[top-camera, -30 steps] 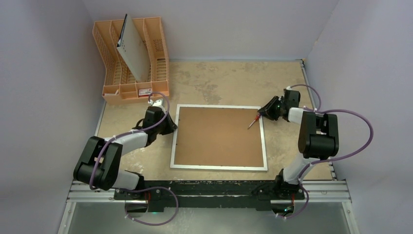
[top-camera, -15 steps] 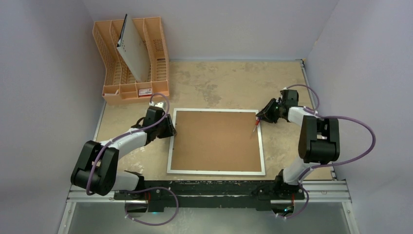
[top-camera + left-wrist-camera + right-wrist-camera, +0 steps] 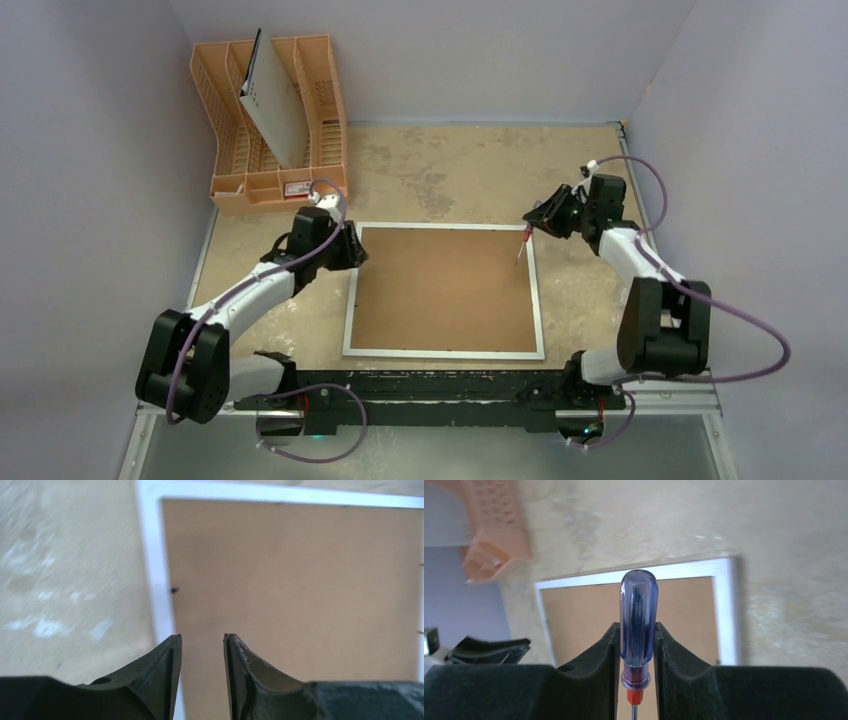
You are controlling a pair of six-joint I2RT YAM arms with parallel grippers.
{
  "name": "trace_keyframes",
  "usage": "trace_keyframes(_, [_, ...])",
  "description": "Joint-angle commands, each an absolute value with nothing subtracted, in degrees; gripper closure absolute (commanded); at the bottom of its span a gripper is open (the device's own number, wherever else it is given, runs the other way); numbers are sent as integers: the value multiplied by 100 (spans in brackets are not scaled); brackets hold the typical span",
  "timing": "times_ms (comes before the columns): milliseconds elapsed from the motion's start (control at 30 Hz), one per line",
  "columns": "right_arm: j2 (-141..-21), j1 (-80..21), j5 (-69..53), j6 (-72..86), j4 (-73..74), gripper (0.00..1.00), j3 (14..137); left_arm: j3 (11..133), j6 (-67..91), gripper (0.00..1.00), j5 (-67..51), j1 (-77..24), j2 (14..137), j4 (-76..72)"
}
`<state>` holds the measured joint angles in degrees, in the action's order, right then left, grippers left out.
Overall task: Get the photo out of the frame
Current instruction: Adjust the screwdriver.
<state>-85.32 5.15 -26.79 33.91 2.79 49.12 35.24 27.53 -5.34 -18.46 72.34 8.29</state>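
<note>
**Left gripper (image 3: 201, 637) parted at the frame's edge, right gripper (image 3: 636, 627) clamped on a screwdriver**

Both arms reach toward the far end of the frame (image 3: 445, 352), which lies flat on the mottled beige table (image 3: 440, 170) with its brown fibreboard back facing up and its narrow white border showing all round. It sits between the two arms, nearer the table's front edge than its back.

The left gripper hovers over the frame's far left corner. In the left wrist view its two dark fingers (image 3: 160, 665) stand apart with nothing between them, and the gap lies just inside the white border, over the brown back. A small dark tab sits on the back's left edge, just beyond the fingertips.

The right gripper squeezes a screwdriver (image 3: 639, 610) with a translucent blue handle and a red collar. From above, the shaft slants down inward from the frame's far right corner, its tip over the brown back a little inside the white border; whether it touches cannot be told.

An orange plastic rack (image 3: 325, 100) stands at the far left corner of the table, close to the frame, with a grey-white board (image 3: 275, 110) dotted with small holes leaning inside it.
</note>
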Motion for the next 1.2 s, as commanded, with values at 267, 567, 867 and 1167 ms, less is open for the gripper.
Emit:
trace_keyframes(267, [-6767, -928, -3889, 4384, -2055, 100, 4260, 4468, 3219, 60, -4062, -3040, 7812, -2550])
trace_keyframes(567, [-6548, -1593, -2694, 4163, -1087, 100, 4583, 4888, 3719, 58, -3273, -4160, 8604, -3455])
trace_keyframes(867, [-6238, -2053, -1343, 4264, -645, 100, 4633, 5242, 3642, 58, -2835, -4520, 9009, -3182])
trace_keyframes(1167, [-6169, -2200, -1125, 4324, -546, 100, 4649, 5504, 3281, 60, -2551, -4753, 9223, -2541])
